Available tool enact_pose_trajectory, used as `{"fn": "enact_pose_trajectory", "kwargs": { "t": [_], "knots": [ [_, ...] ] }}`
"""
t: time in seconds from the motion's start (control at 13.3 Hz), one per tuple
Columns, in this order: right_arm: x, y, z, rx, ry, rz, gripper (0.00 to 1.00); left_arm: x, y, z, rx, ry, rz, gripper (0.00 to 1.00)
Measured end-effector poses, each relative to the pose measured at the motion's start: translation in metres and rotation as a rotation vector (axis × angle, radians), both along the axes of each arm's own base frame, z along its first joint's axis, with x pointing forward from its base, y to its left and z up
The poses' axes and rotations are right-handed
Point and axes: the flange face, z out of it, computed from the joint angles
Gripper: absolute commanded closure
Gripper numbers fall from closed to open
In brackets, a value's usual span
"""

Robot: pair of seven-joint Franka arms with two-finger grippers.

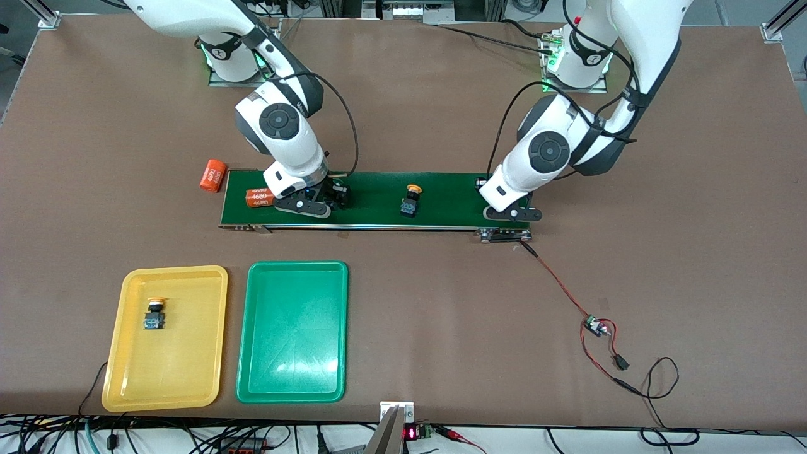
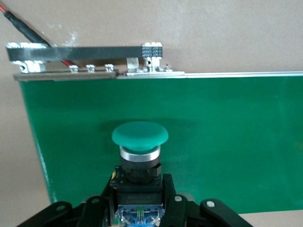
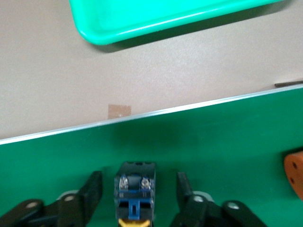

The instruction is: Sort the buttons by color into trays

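A green-capped button [image 2: 139,135] lies on the dark-green belt [image 1: 378,195] at the left arm's end, and my left gripper [image 2: 139,189] [image 1: 507,214] is shut on its black body. My right gripper [image 3: 138,180] [image 1: 312,207] is low over the belt's right-arm end. It is open, with gaps on both sides of a black-and-blue button [image 3: 136,176] that shows yellow at its cap end. A yellow-capped button [image 1: 411,200] stands mid-belt. Another [image 1: 154,313] lies in the yellow tray [image 1: 126,340]. The green tray [image 1: 252,328] [image 3: 165,14] holds nothing.
An orange 4680 cylinder [image 1: 260,197] [image 3: 294,172] lies on the belt beside my right gripper. A second one [image 1: 213,175] lies on the table just off the belt's end. A red-black wire with a small board [image 1: 596,326] trails from the belt's left-arm end.
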Motion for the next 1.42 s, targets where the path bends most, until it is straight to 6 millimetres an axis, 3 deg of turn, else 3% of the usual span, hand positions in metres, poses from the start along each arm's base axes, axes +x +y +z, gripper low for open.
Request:
{"fn": "enact_pose_trajectory", "kwargs": {
  "t": [0.07,0.15,0.3,0.45,0.52,0.67,0.9,1.12,1.27,1.42],
  "knots": [
    [0.002,-0.003,-0.003,-0.002,0.001,-0.003,0.62,-0.002,-0.001,-0.002,0.0,0.0,-0.001,0.25],
    [0.004,-0.006,-0.004,-0.005,0.001,-0.004,0.71,-0.003,-0.001,-0.003,0.001,0.002,-0.001,0.0],
    [0.005,-0.008,-0.006,-0.006,0.001,-0.005,0.76,-0.004,-0.001,-0.004,0.0,0.0,-0.003,0.0],
    [0.006,-0.009,-0.005,-0.005,-0.002,-0.009,0.91,0.0,-0.002,0.0,-0.008,-0.014,0.0,0.0],
    [0.008,-0.011,-0.005,-0.005,-0.003,-0.013,0.92,0.004,-0.003,0.006,-0.014,-0.028,0.003,0.0],
    [0.013,-0.014,0.0,-0.003,-0.014,-0.014,0.92,0.015,-0.003,0.029,-0.025,-0.073,0.011,0.0],
    [0.03,-0.021,0.022,-0.044,-0.009,-0.016,0.92,0.031,-0.001,0.087,-0.023,-0.153,0.022,0.0],
    [0.053,-0.034,0.05,-0.086,-0.002,-0.001,0.92,0.067,0.038,0.149,0.011,-0.181,0.094,0.0],
    [0.078,-0.06,0.071,-0.116,0.007,0.038,0.92,0.091,0.075,0.174,0.022,-0.211,0.163,0.0],
    [0.109,-0.1,0.091,-0.103,0.021,0.039,0.92,0.111,0.114,0.191,0.039,-0.247,0.224,0.0]
  ]
}}
